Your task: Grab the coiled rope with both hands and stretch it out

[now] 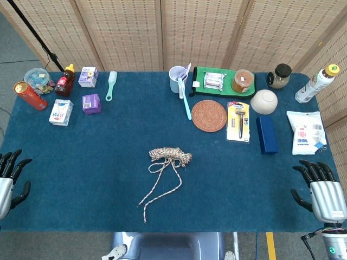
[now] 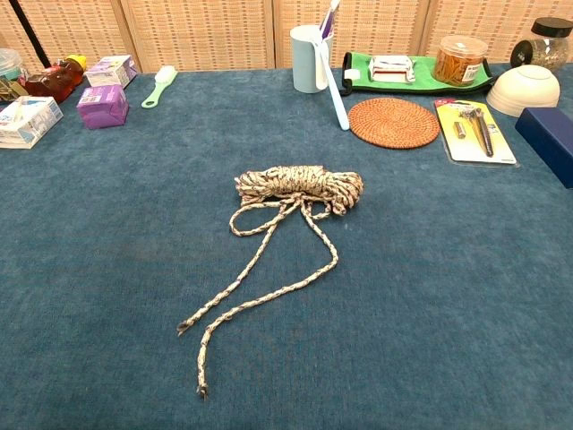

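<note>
Both hands' fingers apparently spread, empty, well apart from the coiled rope (image 1: 170, 155) between them.

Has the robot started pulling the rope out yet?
Not yet. The speckled beige coiled rope lies bundled on the blue table cloth, two loose ends trailing toward the robot. The left hand and right hand hover empty at the table's edges. Reaching, grabbing and stretching are all left.

left hand (image 1: 11, 179) empty, fingers (image 1: 13, 162) spread, right hand (image 1: 322, 194) likewise
</note>
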Controlling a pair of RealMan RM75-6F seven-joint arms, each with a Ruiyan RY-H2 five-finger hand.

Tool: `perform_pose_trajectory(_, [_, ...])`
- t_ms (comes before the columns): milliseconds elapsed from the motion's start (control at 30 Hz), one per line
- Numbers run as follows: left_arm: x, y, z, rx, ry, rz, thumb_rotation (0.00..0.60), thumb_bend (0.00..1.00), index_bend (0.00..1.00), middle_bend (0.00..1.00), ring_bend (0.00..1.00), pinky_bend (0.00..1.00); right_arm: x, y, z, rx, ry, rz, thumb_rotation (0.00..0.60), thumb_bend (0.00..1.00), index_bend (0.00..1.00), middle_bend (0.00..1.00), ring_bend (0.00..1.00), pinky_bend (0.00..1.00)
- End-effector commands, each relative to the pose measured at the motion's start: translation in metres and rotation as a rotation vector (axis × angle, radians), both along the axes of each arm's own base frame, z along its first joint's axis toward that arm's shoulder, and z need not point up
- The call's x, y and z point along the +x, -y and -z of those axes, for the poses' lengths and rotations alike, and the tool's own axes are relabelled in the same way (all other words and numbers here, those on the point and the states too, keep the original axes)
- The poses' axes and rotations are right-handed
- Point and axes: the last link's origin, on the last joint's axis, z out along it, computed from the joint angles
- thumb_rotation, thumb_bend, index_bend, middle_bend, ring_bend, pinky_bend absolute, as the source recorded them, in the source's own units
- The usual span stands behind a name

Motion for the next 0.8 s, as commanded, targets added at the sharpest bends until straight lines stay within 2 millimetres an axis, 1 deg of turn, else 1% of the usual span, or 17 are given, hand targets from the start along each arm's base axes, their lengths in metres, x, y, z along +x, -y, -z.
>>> perform_pose_trajectory(33, [0.0,0.0,0.001,-0.002,0.0,0.002,0.578,0.44,0.24,0.09,0.08,0.05,0.0,0.0,0.0,0.003,0.002,0.0,0.6,0.3,0.29,0.22,0.21,0.15])
perform_pose_trajectory(200, [0.001,-0.001,0.001,-0.004,0.001,0.005,0.578,0.44,0.24,0.09,0.08,0.05,0.0,0.0,0.0,0.008,0.004,0.0,0.6,0.3,0.29,0.22,0.21,0.15])
perform_pose_trajectory(567, [-0.002,0.0,-0.006,0.015,0.0,-0.001,0.578,0.44,0.24,0.09,0.08,0.05,0.004,0.001,0.0,0.015,0.026,-0.019,0.6,0.3,0.3,0.22,0.21,0.15])
perform_pose_trajectory(800, [-0.001,0.0,-0.01,0.001,-0.014,0.003,0.577,0.44,0.24,0.09,0.07,0.05,0.008,0.006,0.004,0.035,0.074,-0.036,0.6,0.3,0.32,0.24,0.21,0.15])
